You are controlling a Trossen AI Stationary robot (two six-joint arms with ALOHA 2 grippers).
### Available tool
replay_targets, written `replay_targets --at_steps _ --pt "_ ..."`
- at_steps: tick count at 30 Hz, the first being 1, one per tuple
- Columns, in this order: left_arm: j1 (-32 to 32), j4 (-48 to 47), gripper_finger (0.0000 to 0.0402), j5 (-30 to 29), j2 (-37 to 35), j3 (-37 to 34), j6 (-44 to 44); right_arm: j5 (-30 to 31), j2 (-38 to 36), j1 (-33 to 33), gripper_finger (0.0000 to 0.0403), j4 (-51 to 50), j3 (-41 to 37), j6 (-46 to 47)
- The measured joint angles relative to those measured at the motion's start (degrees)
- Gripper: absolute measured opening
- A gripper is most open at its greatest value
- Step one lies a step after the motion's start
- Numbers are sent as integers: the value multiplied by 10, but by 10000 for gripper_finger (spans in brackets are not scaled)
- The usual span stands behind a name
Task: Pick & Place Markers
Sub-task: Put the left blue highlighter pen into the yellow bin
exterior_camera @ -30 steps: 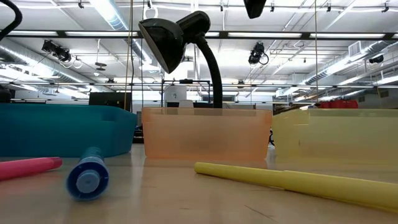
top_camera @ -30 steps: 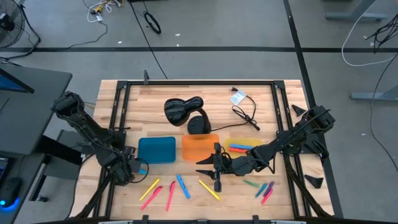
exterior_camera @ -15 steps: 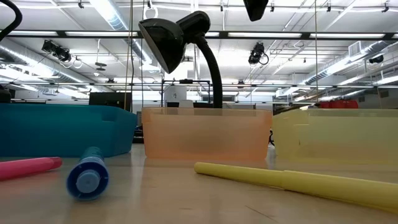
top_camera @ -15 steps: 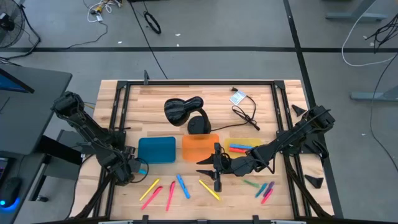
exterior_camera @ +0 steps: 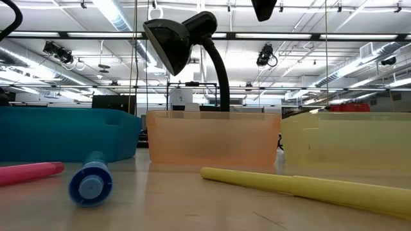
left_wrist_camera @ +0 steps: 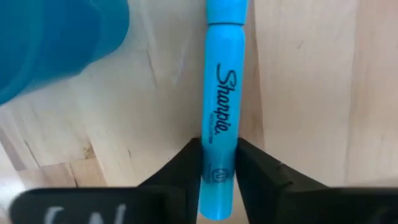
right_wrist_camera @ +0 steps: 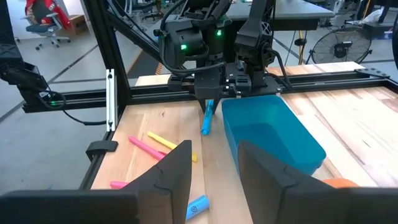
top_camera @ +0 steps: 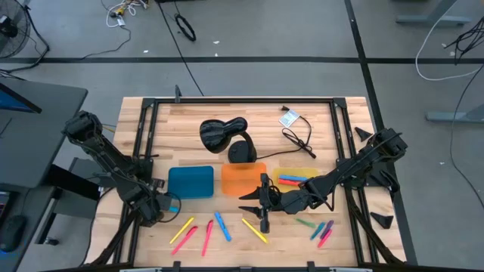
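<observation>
Jaws of the left gripper (left_wrist_camera: pixel 218 163) pinch a blue marker (left_wrist_camera: pixel 223 106).

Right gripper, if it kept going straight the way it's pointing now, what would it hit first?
Probably the blue tray. The right gripper, jaws open and empty, points across the table toward it, with the left gripper shut on a blue marker just beyond. Depth is hard to judge.

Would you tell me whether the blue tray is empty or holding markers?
Empty: the blue tray's interior shows only bare plastic in the right wrist view.
</observation>
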Motion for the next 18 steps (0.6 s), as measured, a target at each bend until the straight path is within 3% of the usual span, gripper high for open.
replay_targets --at_steps 4,18 --pt "0 2 70 6 0 0 -18 0 0 0 130 1 0 0" --pt "-2 9 69 12 2 37 -43 0 0 0 130 1 0 -15"
